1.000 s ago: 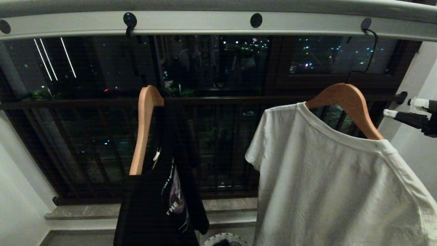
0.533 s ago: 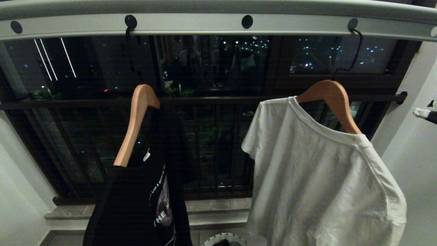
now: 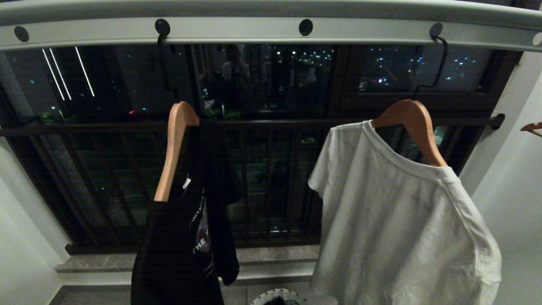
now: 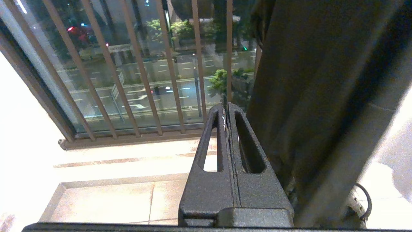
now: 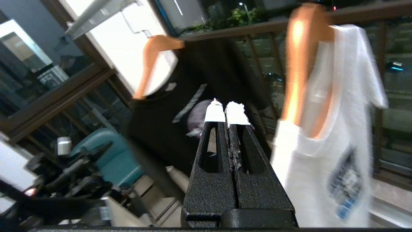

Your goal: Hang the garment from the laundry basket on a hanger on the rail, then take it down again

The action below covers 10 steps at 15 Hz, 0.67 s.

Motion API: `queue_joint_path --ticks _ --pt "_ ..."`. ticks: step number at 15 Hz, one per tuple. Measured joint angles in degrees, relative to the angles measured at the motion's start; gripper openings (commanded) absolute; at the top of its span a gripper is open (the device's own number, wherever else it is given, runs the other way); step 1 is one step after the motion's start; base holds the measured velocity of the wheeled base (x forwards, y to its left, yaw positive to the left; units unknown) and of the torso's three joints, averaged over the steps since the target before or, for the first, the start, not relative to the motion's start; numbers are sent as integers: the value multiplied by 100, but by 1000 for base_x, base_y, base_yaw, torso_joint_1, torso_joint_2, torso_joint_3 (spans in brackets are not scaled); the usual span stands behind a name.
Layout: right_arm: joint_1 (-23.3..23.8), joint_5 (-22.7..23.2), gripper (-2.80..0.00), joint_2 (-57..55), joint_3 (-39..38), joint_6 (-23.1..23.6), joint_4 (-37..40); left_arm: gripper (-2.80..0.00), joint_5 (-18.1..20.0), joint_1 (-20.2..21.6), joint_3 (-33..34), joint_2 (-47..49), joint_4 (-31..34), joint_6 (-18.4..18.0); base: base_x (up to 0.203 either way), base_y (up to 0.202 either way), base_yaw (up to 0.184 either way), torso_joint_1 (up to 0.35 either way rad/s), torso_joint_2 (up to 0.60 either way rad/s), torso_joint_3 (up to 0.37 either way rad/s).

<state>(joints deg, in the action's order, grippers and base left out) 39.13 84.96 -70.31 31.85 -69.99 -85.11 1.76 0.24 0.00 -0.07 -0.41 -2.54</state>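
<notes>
The pale grey rail [image 3: 237, 30] with round holes runs across the top of the head view. From its right hole a wooden hanger [image 3: 413, 118] carries the garment, a white T-shirt [image 3: 394, 228]. Only the whitish rim of the laundry basket [image 3: 277, 294] peeks in at the bottom edge. My right gripper [image 5: 226, 108] is out of the head view. In its wrist view it is shut and empty, its white-taped tips clear of the white T-shirt [image 5: 341, 129]. My left gripper [image 4: 227, 108] is parked low and shut.
A second wooden hanger [image 3: 175, 144] holds a black printed T-shirt [image 3: 182, 254] at the left hole. Dark brown window bars [image 3: 271, 125] and a stone sill [image 3: 275, 254] stand behind. The tip of another hanger [image 3: 532, 127] shows at the far right. White walls close in both sides.
My right gripper has let go beside the white T-shirt's hanger, drawn out of the head view to the right and shut. Both shirts have swung a little on their hooks.
</notes>
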Motion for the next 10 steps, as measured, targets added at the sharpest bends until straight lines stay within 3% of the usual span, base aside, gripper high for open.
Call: queue_joint_path --ticks 5,10 --pt "203 13 -280 1304 26 -937 24 -280 0 1 0 0 0 1 0 0 0 0 0 0" --pt "58 -22 -280 2187 260 -1147 791 -280 0 1 0 0 0 1 0 0 0 0 0 0"
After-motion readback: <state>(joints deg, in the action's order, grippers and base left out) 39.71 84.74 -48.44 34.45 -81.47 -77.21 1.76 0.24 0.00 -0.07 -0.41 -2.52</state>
